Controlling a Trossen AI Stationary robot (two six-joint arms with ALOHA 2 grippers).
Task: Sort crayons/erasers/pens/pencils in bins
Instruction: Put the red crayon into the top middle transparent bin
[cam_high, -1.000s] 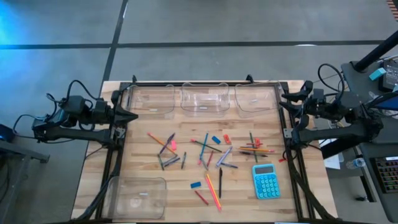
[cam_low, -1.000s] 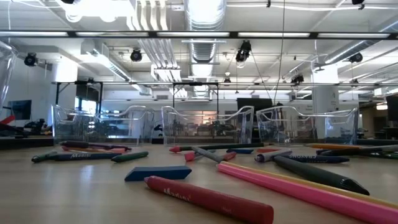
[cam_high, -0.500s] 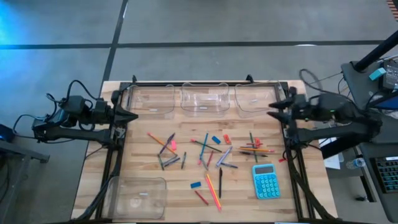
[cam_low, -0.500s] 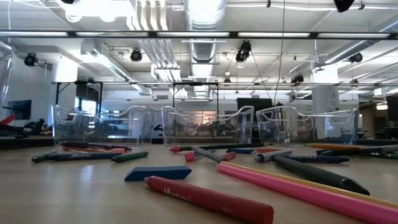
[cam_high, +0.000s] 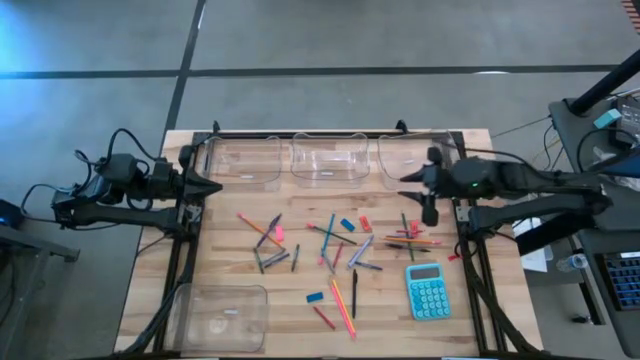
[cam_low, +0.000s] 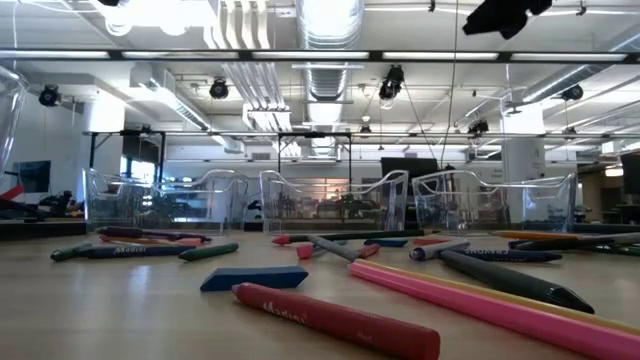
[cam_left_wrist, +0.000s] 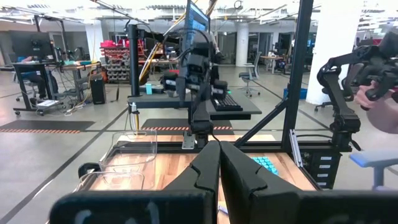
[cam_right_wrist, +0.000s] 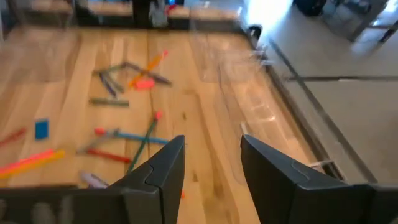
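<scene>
Crayons (cam_high: 270, 260), pens (cam_high: 353, 293), pencils (cam_high: 343, 305) and small erasers (cam_high: 347, 224) lie scattered flat on the middle of the wooden table. Three clear bins (cam_high: 328, 158) stand along the far edge and another one (cam_high: 222, 315) at the near left corner. My right gripper (cam_high: 405, 177) hangs open above the table's right part, beside the far right bin (cam_high: 410, 158), tipped slightly down; its fingers (cam_right_wrist: 168, 168) hold nothing. My left gripper (cam_left_wrist: 219, 146) waits shut at the table's left edge (cam_high: 215, 188).
A teal calculator (cam_high: 428, 291) lies at the near right. Black frame rails (cam_high: 182, 250) run along the table's left, right and far sides. In the low view a red crayon (cam_low: 335, 320), a pink pencil (cam_low: 480, 305) and a blue eraser (cam_low: 253, 278) lie nearest.
My right gripper has come out from the table's right edge toward the left, over the table beside the far right bin, sinking a little and tipping its fingers downward. Its fingers have stayed open. Nothing on the table has moved.
</scene>
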